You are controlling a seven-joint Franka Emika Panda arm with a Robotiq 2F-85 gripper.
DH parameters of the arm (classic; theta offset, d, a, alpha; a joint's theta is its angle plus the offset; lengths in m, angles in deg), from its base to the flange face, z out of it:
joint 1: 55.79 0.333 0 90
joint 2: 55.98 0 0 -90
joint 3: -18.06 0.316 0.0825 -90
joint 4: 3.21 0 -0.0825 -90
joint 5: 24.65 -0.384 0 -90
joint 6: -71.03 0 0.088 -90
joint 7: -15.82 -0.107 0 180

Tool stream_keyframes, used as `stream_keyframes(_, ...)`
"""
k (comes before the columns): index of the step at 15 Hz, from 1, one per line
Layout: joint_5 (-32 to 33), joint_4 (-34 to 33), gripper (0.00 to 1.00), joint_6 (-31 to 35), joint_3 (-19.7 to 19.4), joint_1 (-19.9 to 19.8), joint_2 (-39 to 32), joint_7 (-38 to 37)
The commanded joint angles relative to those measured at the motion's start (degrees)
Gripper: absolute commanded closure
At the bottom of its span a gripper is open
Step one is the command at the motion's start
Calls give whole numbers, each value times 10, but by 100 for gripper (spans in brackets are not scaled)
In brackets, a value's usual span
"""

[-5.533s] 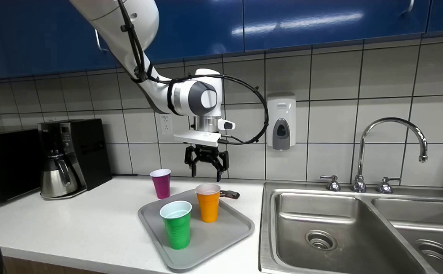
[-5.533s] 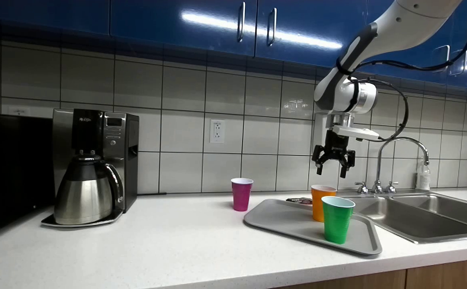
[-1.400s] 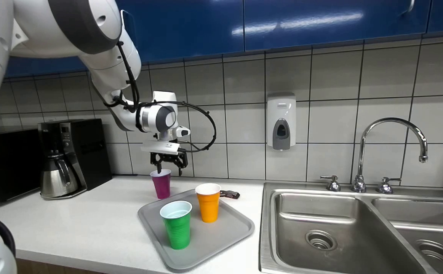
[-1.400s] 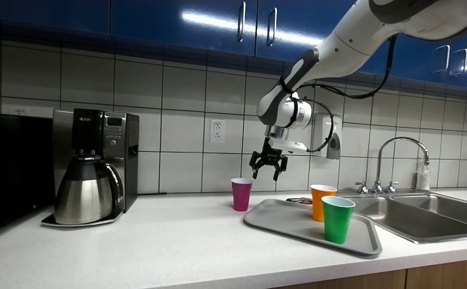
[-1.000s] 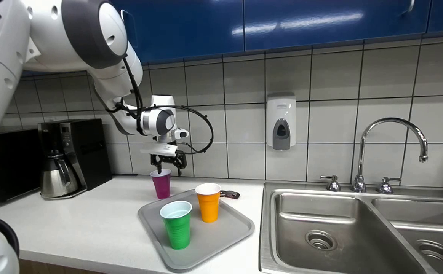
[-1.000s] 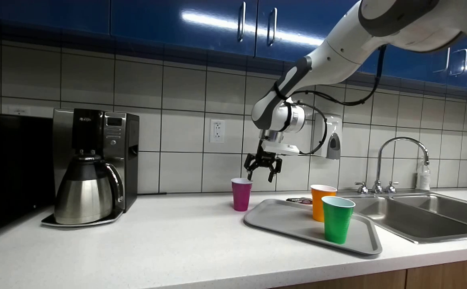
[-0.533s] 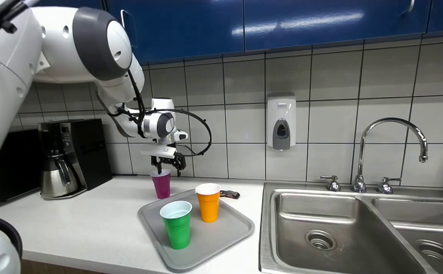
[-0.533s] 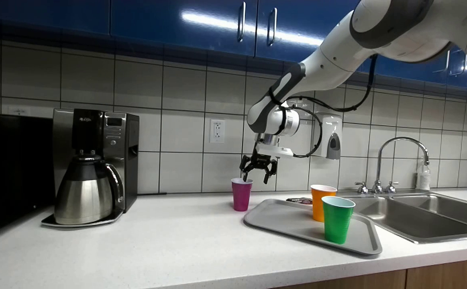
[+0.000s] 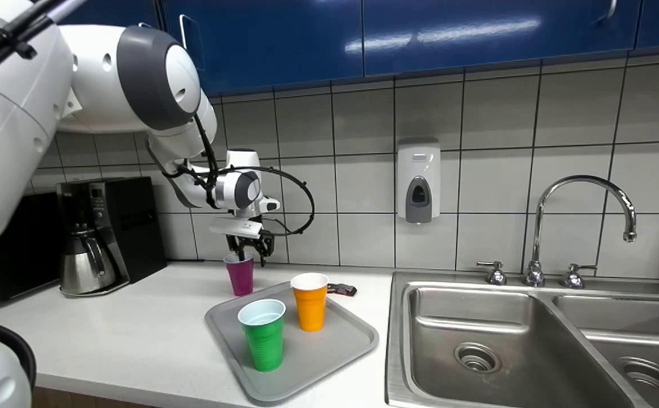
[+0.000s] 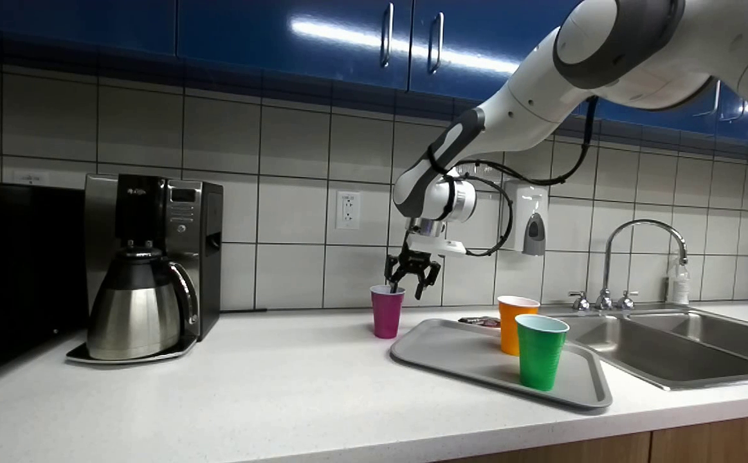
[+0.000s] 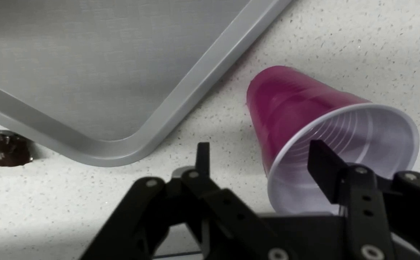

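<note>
White countertop (image 10: pixel 219 399) shows a narrow strip between the edge of the tray (image 11: pixel 208 72) and the magenta cup (image 11: pixel 289 97), upright near the tiled wall (image 10: pixel 293 276). The gripper (image 10: pixel 406 292), jaws parted, holds nothing: one finger (image 11: pixel 325 169) over or just inside the cup's mouth, the other outside it.

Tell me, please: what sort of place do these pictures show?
Most likely a kitchen, perhaps a shared one. The double sink and the coffee maker on the counter suggest a kitchen; the soap dispenser on the tiled wall hints at shared use.
</note>
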Motion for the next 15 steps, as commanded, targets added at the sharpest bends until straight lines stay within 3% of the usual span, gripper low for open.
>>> stream_keyframes(1,4,-19,58,0,2,1,-10,-12)
stream_keyframes(7,5,-19,100,0,1,0,-12,-11)
stream_keyframes(15,-6,-15,99,4,7,-5,-7,-8)
